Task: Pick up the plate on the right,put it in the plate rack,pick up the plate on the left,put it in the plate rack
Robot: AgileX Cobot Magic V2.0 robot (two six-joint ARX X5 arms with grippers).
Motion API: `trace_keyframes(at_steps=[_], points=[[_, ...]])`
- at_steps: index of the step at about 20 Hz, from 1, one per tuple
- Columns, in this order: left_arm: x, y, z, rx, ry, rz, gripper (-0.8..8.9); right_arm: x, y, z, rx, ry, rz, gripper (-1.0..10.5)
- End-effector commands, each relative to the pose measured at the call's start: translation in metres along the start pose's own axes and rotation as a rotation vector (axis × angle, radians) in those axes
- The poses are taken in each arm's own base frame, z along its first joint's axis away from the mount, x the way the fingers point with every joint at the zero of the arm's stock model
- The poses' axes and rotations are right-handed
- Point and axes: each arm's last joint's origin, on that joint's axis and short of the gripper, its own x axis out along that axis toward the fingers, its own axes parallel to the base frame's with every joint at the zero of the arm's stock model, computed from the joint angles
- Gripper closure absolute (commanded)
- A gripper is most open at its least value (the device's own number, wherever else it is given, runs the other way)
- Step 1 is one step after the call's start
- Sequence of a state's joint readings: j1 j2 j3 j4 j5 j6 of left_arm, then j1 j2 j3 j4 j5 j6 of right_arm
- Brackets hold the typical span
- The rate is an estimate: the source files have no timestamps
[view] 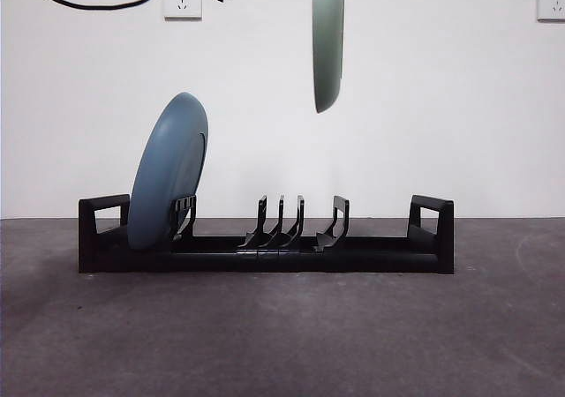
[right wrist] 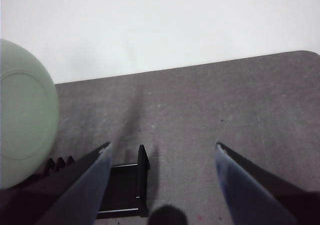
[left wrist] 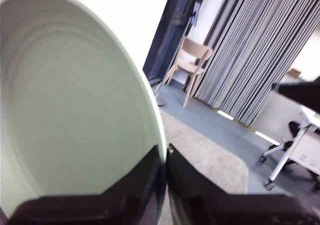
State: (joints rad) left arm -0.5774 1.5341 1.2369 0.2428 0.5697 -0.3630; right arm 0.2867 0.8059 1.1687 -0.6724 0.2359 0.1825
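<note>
Hanging edge-on high above the plate rack [view: 265,249], the green plate [view: 328,40] is clamped at its rim by the left gripper [left wrist: 165,185]. A blue plate [view: 168,172] already leans in the rack's left slots, so this looks like the second placement. Next, lower it straight between the free middle prongs [view: 281,223]. The right gripper [right wrist: 162,157] waits, jaws apart, over the rack's end.

Even, soft indoor light; wrist views blurred up close.
The wall [view: 424,106] is bright, near washed out. A faint shadow lies under the plate rack [view: 265,251]. Around the left gripper [left wrist: 165,157], the green plate [left wrist: 70,110] looks soft.
</note>
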Motion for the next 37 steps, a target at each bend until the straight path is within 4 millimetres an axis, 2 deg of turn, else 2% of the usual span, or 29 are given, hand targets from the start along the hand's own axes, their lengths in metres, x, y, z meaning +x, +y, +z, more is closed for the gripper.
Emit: trace_keyframes(at_steps=[1, 18, 26, 27, 32, 37], points=[[0.008, 0.011, -0.009, -0.068, 0.012, 0.0, 8.23, 0.003, 0.001, 0.0, -0.01, 0.004, -0.002, 6.0], [0.04, 0.053, -0.057, -0.143, 0.115, 0.108, 8.23, 0.008, 0.002, -0.001, -0.014, 0.019, -0.006, 6.0], [0.041, 0.06, -0.071, -0.197, 0.2, 0.196, 8.07, 0.008, 0.002, -0.001, -0.022, 0.02, -0.006, 6.0], [0.04, 0.06, -0.074, -0.198, 0.222, 0.203, 7.99, 0.008, 0.002, -0.001, -0.022, 0.02, -0.006, 6.0], [0.039, 0.06, -0.086, -0.16, 0.323, 0.301, 6.04, 0.008, 0.002, -0.001, -0.021, 0.02, -0.006, 6.0], [0.039, 0.058, -0.09, -0.166, 0.356, 0.3, 5.67, 0.01, 0.002, -0.001, -0.023, 0.026, -0.007, 6.0]])
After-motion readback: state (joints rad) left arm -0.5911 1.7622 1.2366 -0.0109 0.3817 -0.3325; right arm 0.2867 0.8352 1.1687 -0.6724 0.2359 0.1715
